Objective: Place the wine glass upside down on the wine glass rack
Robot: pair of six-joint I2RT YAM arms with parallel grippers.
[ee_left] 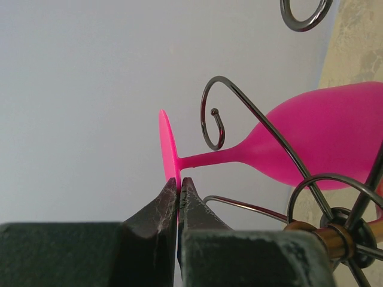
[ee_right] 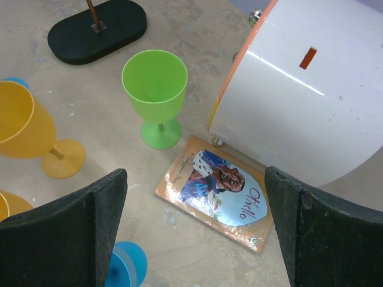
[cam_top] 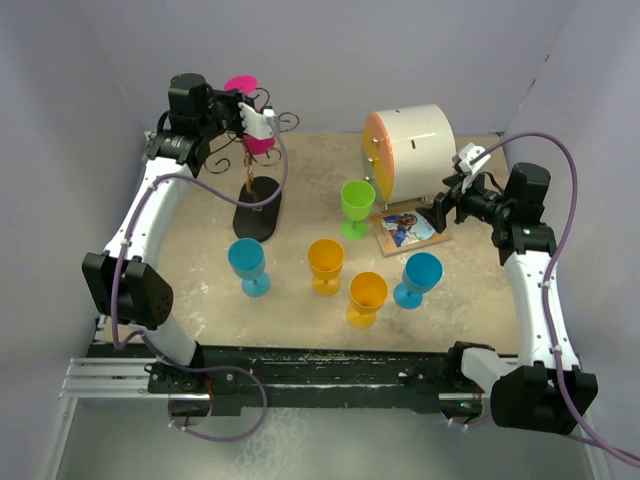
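Left wrist: left claw (ee_left: pixel 179 183) clamps wine glass (ee_left: pixel 323 143) foot, bowl cropped; right claw (ee_right: pixel 194 173) spread.

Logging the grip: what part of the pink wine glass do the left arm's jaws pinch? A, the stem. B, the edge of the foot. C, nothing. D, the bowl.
B: in the left wrist view the shut jaws meet on the foot's rim of the pink wine glass.

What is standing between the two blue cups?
Two orange cups: one nearer the left blue cup, the other nearer the right blue cup. The top view shows it.
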